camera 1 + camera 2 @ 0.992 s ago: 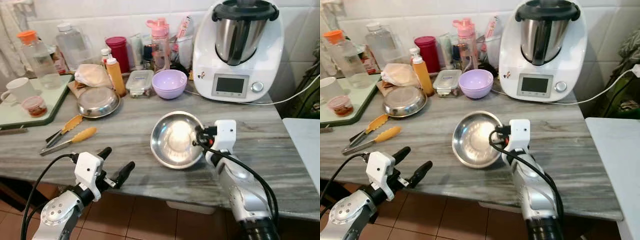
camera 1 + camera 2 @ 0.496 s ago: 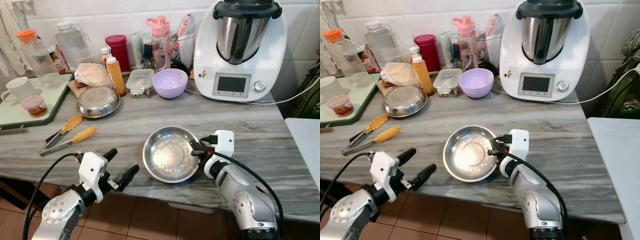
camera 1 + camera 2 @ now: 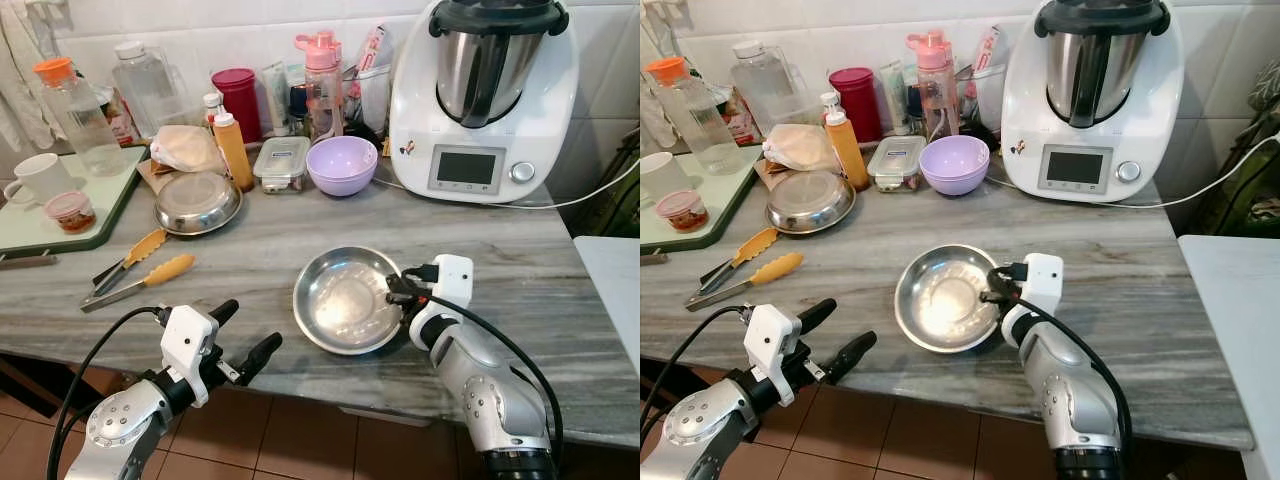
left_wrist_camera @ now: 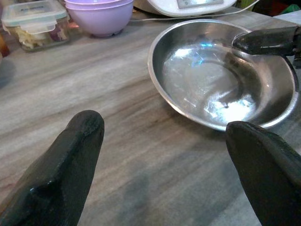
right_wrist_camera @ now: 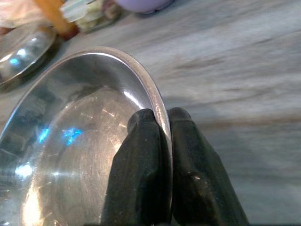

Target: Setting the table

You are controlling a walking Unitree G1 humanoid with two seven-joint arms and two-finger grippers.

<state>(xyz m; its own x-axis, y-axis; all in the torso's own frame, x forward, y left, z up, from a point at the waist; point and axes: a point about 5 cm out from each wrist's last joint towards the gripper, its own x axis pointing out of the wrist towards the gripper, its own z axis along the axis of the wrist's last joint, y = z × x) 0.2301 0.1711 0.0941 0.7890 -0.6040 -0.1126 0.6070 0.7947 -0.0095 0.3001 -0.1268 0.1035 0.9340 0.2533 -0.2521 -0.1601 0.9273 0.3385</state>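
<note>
A round steel bowl [image 3: 345,300] lies on the grey marble counter [image 3: 250,255] near its front edge. My right gripper [image 3: 392,290] is shut on the bowl's right rim, one finger inside and one outside [image 5: 188,155]. The bowl [image 5: 80,141] looks tilted on the stone, its right side held up. My left gripper [image 3: 245,335] is open, held in the air just off the counter's front edge, left of the bowl, with nothing between its fingers [image 4: 70,160]. A second steel dish [image 3: 197,203] sits farther back on the left.
Yellow-handled tongs [image 3: 140,275] lie at the left front. A lilac bowl [image 3: 342,165], lidded container [image 3: 282,163], bottles and a large white kitchen machine [image 3: 485,95] line the back. A green tray [image 3: 60,215] with a mug stands far left. A white surface [image 3: 610,280] is at the right.
The right gripper has lowered the steel bowl from a steep tilt towards the counter, still tilted, a little nearer the front edge. The left gripper has stayed about where it was.
</note>
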